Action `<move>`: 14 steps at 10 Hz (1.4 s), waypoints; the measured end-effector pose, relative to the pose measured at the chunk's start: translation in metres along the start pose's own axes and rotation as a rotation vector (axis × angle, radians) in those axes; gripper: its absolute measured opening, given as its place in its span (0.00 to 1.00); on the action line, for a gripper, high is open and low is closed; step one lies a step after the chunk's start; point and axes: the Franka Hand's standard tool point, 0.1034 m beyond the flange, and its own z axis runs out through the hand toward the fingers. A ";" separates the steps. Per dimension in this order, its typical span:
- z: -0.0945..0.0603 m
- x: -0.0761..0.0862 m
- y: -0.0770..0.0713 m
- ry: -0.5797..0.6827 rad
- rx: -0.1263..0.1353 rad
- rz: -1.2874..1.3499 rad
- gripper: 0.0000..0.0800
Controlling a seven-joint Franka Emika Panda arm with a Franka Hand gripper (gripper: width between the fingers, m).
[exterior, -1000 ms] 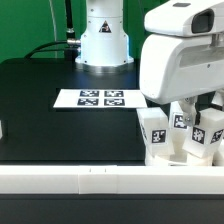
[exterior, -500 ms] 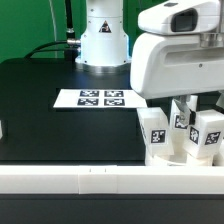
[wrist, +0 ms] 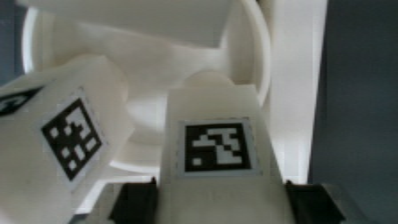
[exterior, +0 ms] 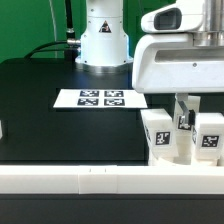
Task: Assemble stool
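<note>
We see the black counter (exterior: pixel 60 125) carrying the white plastic stool (exterior: pixel 182 140), its chunky tagged block legs (wrist: pixel 222 125) upright, at the exterior view's right by the long white border rail (exterior: pixel 90 180). The end effector (exterior: pixel 186 108) has turned; whether it pinches a leg, we cannot tell.

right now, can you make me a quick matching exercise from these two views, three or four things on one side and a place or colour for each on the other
Things:
1. marker board
2. stool legs
3. pincer
4. table

Places or colours:
A. black surface under everything
B. lying flat in front of the robot base, printed with four tags
C. white tagged blocks standing by the front border rail, at the exterior view's right
D. down among the tagged blocks, under the big white wrist housing

Pairs: 1-B, 2-C, 3-D, 4-A
</note>
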 end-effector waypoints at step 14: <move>0.001 -0.004 -0.003 -0.030 -0.005 1.117 0.43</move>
